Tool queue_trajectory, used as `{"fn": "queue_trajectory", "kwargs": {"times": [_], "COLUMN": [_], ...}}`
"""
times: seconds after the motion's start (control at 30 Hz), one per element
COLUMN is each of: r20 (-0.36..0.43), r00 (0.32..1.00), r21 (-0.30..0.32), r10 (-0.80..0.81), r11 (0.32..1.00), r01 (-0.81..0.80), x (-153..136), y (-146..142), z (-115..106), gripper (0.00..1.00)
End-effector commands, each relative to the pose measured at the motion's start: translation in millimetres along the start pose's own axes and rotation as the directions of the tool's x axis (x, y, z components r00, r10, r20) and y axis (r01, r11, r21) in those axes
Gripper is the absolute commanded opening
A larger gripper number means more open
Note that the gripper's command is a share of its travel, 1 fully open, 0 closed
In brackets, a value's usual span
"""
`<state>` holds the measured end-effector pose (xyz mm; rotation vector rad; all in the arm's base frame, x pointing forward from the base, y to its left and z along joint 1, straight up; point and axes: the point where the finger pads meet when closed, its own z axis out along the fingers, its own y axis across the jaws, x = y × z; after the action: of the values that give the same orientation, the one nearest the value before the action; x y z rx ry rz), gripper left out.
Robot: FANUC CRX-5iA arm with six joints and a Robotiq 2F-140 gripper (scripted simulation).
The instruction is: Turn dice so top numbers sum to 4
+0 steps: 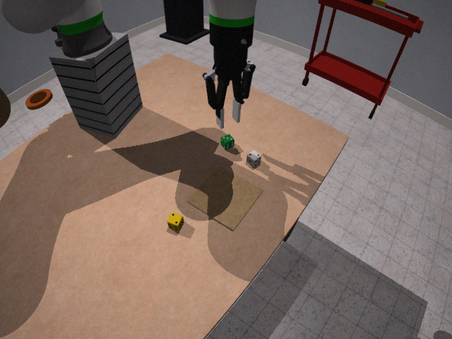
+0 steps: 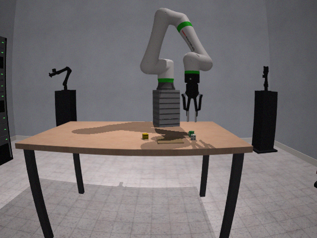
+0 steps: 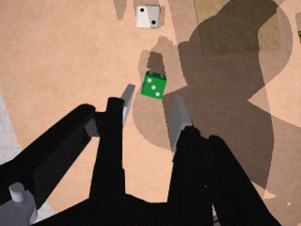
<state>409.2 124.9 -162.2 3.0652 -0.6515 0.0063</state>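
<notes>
A green die [image 1: 227,141] [image 2: 190,133] [image 3: 153,86] lies on the bare table behind the mat, three pips up in the wrist view. A white die [image 1: 253,159] [image 2: 193,137] [image 3: 149,17] lies just to its right, also off the mat, two pips up. A yellow die [image 1: 175,221] [image 2: 145,136] lies off the mat's left side. The thin tan mat [image 1: 241,204] [image 2: 170,141] lies flat with nothing on it. My gripper [image 1: 228,118] [image 2: 191,119] [image 3: 151,102] hangs above the green die, fingers narrowed to a small gap, holding nothing.
The arm's grey ribbed pedestal [image 1: 98,83] [image 2: 166,107] stands at the table's back left. A red cart [image 1: 350,73] stands on the floor beyond the right edge. The table's right edge [image 1: 328,167] runs close to the white die.
</notes>
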Motion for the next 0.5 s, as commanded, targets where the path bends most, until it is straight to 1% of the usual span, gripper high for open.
{"fn": "queue_trajectory", "kwargs": {"times": [0.0,0.17,0.47], "r20": [0.0,0.0,0.0], "r00": [1.0,1.0,1.0], "r21": [0.0,0.0,0.0], "r10": [0.0,0.0,0.0], "r11": [1.0,1.0,1.0], "r01": [0.0,0.0,0.0], "x": [0.2,0.2,0.4], "y": [-0.1,-0.1,0.0], "z": [1.7,4.4,16.3], "gripper": [0.28,0.28,0.28]}}
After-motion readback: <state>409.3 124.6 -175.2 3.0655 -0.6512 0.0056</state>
